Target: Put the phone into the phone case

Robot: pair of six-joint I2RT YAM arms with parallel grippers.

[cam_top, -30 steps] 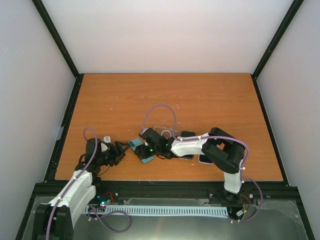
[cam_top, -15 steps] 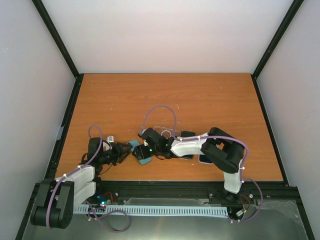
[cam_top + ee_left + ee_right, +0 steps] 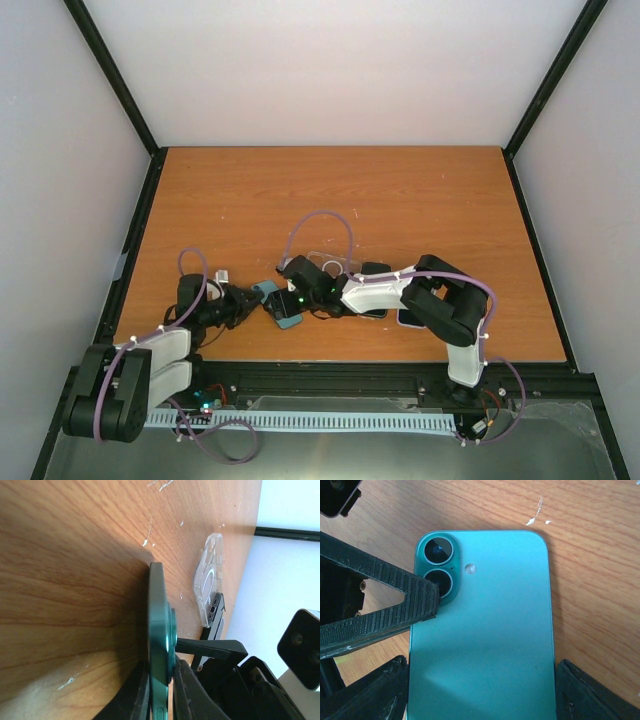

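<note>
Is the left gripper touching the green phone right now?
Touching. In the left wrist view the left gripper presses both faces of the phone; the right wrist view shows its finger on the camera lens.

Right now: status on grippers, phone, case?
Left gripper pinching teal phone front-to-back. Right gripper clamps its sides. Clear case empty, flat on table, apart from phone; bare wood between.

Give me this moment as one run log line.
left claw: shut on phone, camera end | right claw: gripping phone's long edges | phone case: empty, on table
</note>
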